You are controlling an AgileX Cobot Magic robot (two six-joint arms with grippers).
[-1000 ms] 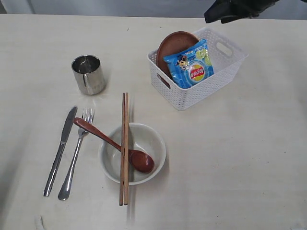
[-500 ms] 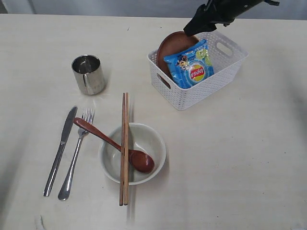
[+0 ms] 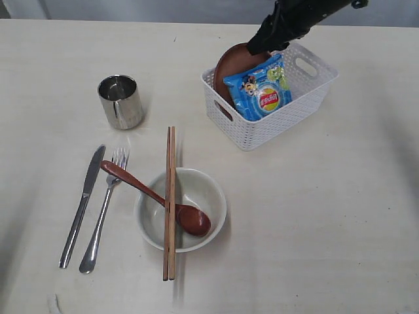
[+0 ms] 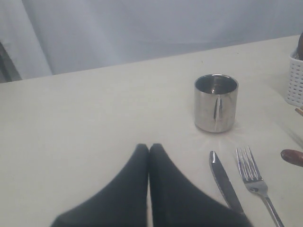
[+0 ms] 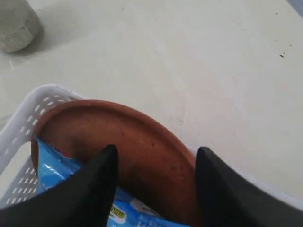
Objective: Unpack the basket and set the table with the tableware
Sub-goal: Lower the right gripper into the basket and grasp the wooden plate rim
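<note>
The white basket [image 3: 308,85] stands at the back right of the table [image 3: 327,229], with the brown plate [image 3: 236,62] on edge inside it behind a blue chips packet [image 3: 262,91]. My right gripper [image 3: 258,44] hangs open over the plate's top rim [image 5: 142,137], one finger on the packet's side, the other behind the plate. The steel cup [image 3: 120,101], knife [image 3: 82,206], fork [image 3: 105,209] and bowl [image 3: 206,196] stand on the table. The wooden spoon [image 3: 157,196] and chopsticks [image 3: 170,203] rest across the bowl. My left gripper [image 4: 148,146] is shut and empty, near the knife [image 4: 225,182].
The basket's lattice wall [image 5: 19,127] curves round the plate and the chips packet [image 5: 52,165] in the right wrist view. The cup [image 4: 216,101] stands beyond the left gripper, with the fork [image 4: 251,175] beside the knife. Bare tabletop lies right of the bowl.
My right gripper has come down and leftward from the far edge to the plate's rim in the basket. Nothing on the table has moved.
</note>
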